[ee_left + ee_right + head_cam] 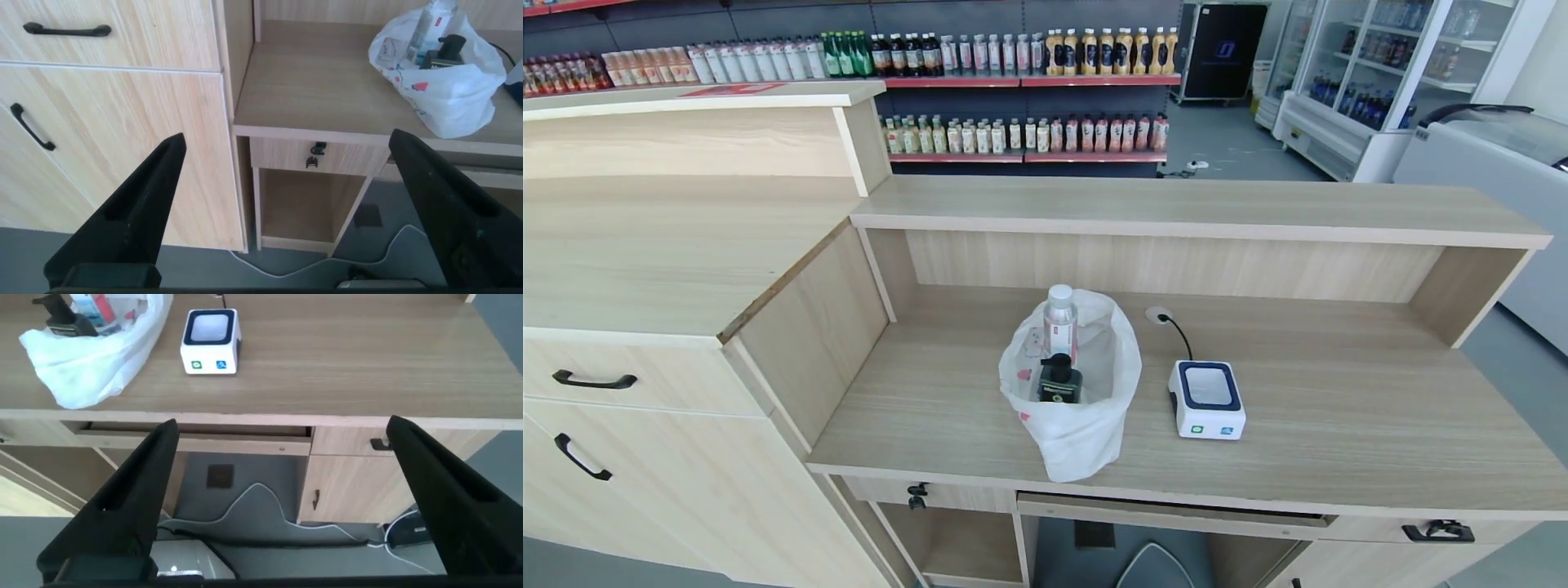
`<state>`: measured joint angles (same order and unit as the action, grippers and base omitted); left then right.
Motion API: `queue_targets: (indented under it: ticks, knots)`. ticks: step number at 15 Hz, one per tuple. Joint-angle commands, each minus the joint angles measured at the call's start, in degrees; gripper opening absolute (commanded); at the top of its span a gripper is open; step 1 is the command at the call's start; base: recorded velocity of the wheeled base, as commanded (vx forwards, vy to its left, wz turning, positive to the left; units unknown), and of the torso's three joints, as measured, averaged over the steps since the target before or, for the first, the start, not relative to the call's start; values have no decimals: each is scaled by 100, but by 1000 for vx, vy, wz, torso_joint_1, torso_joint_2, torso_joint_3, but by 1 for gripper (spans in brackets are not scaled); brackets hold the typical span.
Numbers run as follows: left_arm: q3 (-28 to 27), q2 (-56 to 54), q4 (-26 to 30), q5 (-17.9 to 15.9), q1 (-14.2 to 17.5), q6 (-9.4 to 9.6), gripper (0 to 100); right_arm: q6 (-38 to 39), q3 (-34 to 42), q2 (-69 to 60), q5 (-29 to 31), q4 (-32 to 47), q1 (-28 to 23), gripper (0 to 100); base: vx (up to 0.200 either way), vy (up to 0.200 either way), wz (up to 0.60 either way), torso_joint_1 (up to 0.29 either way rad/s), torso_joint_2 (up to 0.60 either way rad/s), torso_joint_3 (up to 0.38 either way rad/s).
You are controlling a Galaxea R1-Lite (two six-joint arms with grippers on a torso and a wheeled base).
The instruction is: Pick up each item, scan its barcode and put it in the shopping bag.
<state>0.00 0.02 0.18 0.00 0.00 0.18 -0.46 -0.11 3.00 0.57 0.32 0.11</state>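
Note:
A white plastic shopping bag stands open in the middle of the wooden counter. Inside it are a clear bottle with a white cap and a dark bottle with a black pump top. The white barcode scanner sits just right of the bag, its cable running to a hole in the counter. My left gripper hangs open above and in front of the counter's left end, nothing between its fingers. My right gripper is open too, raised in front of the counter, with the scanner and bag beyond it.
A raised shelf runs along the back of the counter, and a taller cabinet with drawers stands to the left. A slightly open drawer sits under the counter front. Store shelves of bottles and fridges lie beyond.

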Motion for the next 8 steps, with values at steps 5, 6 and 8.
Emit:
queue_targets:
  ticks: [5,6,8]
  knots:
    - [0,-2,-1,0,0,-1,100,46,2,-274,-5,21,15,100,0,0,0,0,0,0]
    - [0,-2,-1,0,0,-1,100,46,2,-274,4,21,15,100,0,0,0,0,0,0]
    - [0,-2,-1,0,0,-1,100,46,2,-274,-5,21,15,100,0,0,0,0,0,0]
